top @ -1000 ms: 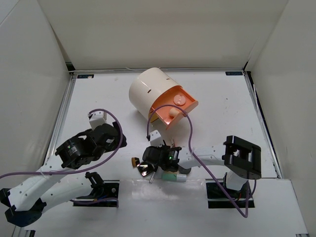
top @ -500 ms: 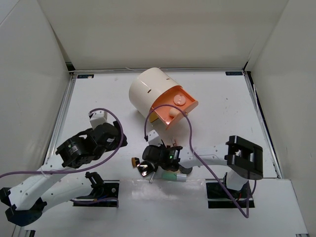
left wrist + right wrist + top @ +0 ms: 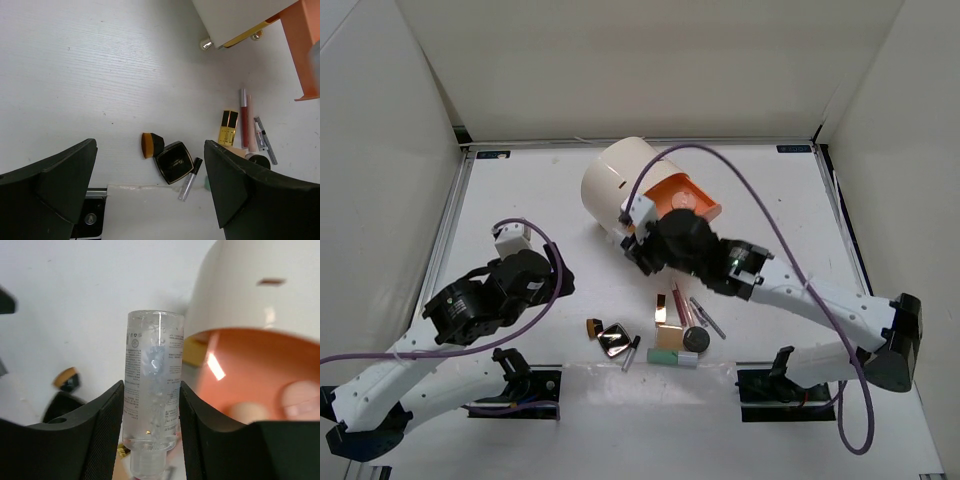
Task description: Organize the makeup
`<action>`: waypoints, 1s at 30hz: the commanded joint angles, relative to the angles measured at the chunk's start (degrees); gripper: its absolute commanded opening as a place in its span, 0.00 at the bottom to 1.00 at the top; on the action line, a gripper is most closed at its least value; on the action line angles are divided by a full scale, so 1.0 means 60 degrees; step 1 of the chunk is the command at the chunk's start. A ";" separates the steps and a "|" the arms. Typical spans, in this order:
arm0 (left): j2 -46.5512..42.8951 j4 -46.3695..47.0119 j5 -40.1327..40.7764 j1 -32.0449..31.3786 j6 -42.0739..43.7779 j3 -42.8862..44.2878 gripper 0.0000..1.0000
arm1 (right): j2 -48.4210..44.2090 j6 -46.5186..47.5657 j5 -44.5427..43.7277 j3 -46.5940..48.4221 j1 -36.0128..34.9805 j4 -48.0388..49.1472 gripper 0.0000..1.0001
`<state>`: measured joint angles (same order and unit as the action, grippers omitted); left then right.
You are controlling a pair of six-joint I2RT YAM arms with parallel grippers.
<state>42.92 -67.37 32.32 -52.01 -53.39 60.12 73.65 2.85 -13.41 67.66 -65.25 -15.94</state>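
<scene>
Clear plastic tube [image 3: 152,355], clamped lengthwise between the right gripper's [image 3: 151,405] fingers, hangs near the open orange drawer [image 3: 240,370] of the cream box [image 3: 615,180], probably ready to go in; left gripper [image 3: 150,147] is spread wide, holding nothing, above the black compact [image 3: 173,162] and pencils [image 3: 244,117] lying on the table; drawer contents are only blurred peach rounds; from above, the arm hides all but the tube's end.

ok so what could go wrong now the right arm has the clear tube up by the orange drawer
1. The clear tube is smooth and round, pinched at its sides by the right gripper; it may slip.
2. The orange drawer holds round sponges, so the tube could land on them or the rim and roll out.
3. The purple cable loops over the cream box and might snag.
</scene>
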 commanded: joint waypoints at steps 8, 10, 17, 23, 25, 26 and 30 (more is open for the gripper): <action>0.0113 0.0126 -0.0228 -0.0018 0.0445 0.0323 0.98 | 0.2339 0.7108 0.6758 0.5419 0.4895 -0.6179 0.09; 0.0230 0.0096 -0.0346 -0.0004 0.0372 0.0293 0.98 | 0.2898 0.8369 0.7157 0.6326 0.5249 -0.7065 0.08; 0.0581 -0.0021 -0.0596 0.0011 0.0123 0.0234 0.98 | 0.4248 1.0714 0.7259 0.7415 0.6188 -0.9031 0.07; 0.0962 0.0096 -0.0976 -0.0018 0.0152 0.0117 0.98 | 0.4366 1.1418 0.7742 0.6844 0.6188 -0.8242 0.07; 0.1109 0.0067 -0.1151 -0.0019 0.0196 0.0015 0.98 | 0.4541 1.1565 0.7815 0.6800 0.6188 -0.8241 0.07; 0.1138 0.0052 -0.1211 -0.0004 0.0124 -0.0043 0.98 | 0.4571 1.1624 0.7859 0.6800 0.6188 -0.8183 0.07; 0.1168 0.0213 -0.1489 -0.0004 0.0138 -0.0337 0.98 | 0.4775 1.2004 0.7948 0.6814 0.6130 -0.7889 0.08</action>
<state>50.11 -66.78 25.32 -52.01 -52.23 59.09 101.75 71.31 31.35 108.07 -28.21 -65.69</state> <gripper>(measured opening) 0.985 0.483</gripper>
